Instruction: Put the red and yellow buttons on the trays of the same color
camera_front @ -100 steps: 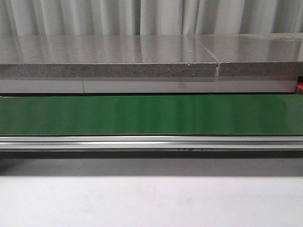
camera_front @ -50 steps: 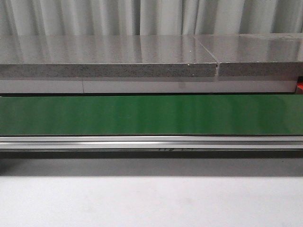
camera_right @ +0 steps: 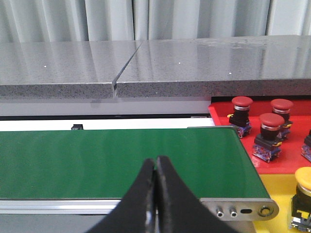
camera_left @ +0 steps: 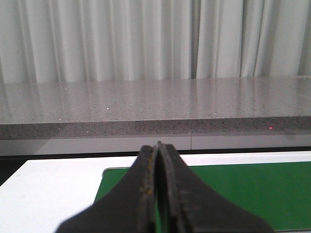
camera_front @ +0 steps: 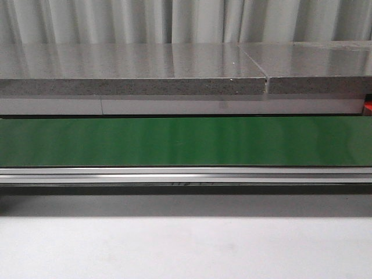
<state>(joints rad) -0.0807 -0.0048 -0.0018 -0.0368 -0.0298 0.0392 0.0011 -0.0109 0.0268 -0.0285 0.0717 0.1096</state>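
In the right wrist view, four red buttons (camera_right: 271, 121) stand on the red tray (camera_right: 289, 154) past the conveyor's end. Closer to me, a yellow button (camera_right: 305, 177) sits on the yellow tray (camera_right: 277, 187), cut off by the frame edge. My right gripper (camera_right: 156, 159) is shut with nothing in it, over the near edge of the green belt (camera_right: 97, 155). My left gripper (camera_left: 157, 145) is also shut and empty, above the other end of the belt (camera_left: 243, 189). Neither gripper appears in the front view.
The green conveyor belt (camera_front: 186, 141) runs across the front view with an aluminium rail (camera_front: 186, 174) along its near side. Behind it a grey stone counter (camera_front: 133, 75) stands higher, backed by curtains. A red sliver (camera_front: 368, 107) shows at the far right.
A small dark marking under the conveyor's near rail has shifted to the left. Nothing else in the front view has moved.
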